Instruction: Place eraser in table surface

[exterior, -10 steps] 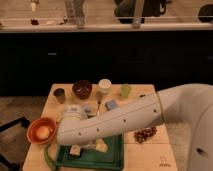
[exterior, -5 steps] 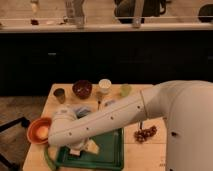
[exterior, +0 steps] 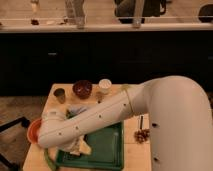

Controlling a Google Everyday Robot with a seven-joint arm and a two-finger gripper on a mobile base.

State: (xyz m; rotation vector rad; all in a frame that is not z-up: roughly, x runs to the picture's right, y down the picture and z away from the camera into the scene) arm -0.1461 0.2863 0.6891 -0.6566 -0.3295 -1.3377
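Light wooden table surface [exterior: 134,151], seen from above its near side. The white arm [exterior: 95,120] reaches from the robot's body on the right, down and across to the left. Its wrist is bent over the left half of the green tray [exterior: 107,150], which sits against the near edge. The gripper [exterior: 75,146] hangs below the wrist inside the tray, mostly hidden by the arm. Its jaws stand wide and we see nothing held between them. We cannot pick out the eraser with certainty. A pale tan shape [exterior: 85,148] shows in the tray just under the wrist, and we cannot tell whether it is the eraser or part of the gripper. An orange bowl [exterior: 34,131] is at the left edge. Along the far edge, from the left corner, are a small dark cup [exterior: 59,94], a dark brown bowl [exterior: 82,89] and a white cup [exterior: 104,85]. A pale blue cloth [exterior: 77,108] lies just beyond the arm. A brownish cluster [exterior: 142,135] lies right of the tray.
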